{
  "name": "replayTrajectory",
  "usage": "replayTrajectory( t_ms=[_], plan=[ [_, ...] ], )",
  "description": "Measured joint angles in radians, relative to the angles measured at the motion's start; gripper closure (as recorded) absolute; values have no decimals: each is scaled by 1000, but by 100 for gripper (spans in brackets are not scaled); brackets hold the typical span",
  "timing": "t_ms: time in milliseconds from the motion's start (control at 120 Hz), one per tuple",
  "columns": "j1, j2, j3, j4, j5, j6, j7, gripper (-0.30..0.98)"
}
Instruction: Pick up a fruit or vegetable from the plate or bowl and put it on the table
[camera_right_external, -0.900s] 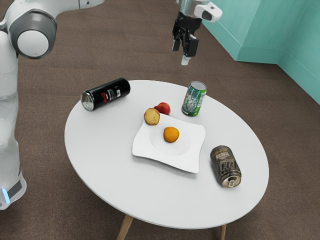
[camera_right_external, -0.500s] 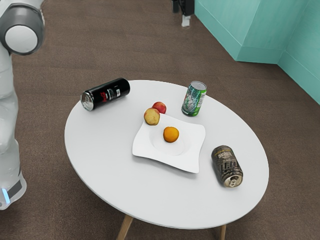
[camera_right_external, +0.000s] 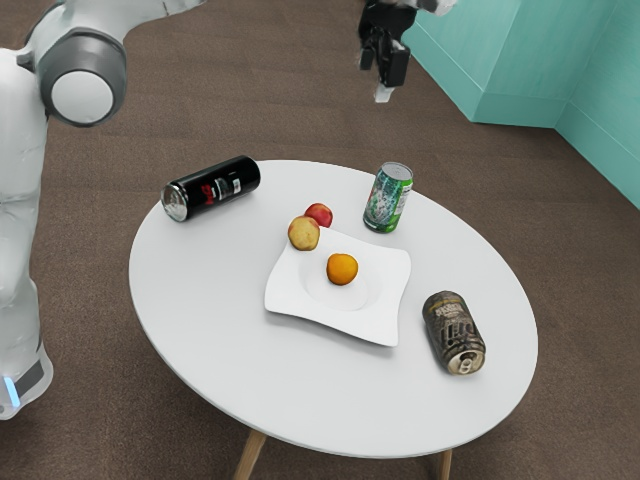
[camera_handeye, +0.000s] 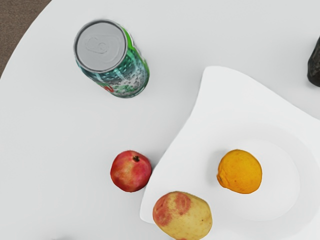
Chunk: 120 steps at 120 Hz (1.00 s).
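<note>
Though the gripper (camera_right_external: 381, 72) has dipped lower, fingers parted and empty, the red fruit (camera_right_external: 319, 215) hasn't budged: on the table (camera_right_external: 220, 330), off the plate's (camera_right_external: 375, 325) eleven o'clock in the exterior view. Looks unfinished to me.

The exterior camera is looking slantwise down from beside the robot arm (camera_right_external: 18, 230), catching the whole white tabletop (camera_right_external: 210, 320); the wrist camera is peering steeply down, much closer! Both are sharing the white plate (camera_right_external: 380, 315), mid-frame in the exterior view, and the green can (camera_right_external: 388, 198), above centre there.
</note>
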Motion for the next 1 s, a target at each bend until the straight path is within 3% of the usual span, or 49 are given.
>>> replayTrajectory(
  t_ms=[117, 275, 425, 675, 1000],
  plan=[
    [-5, 24, -2, -81, -11, 83, -1, 0],
    [-10, -50, -4, -415, -46, 250, -6, 0],
    [-10, -61, -3, -578, -61, 401, -10, 0],
    [-8, -82, -5, -706, -98, 571, -13, 0],
    [-30, -143, -38, -781, -97, 642, -13, 0]
  ],
)
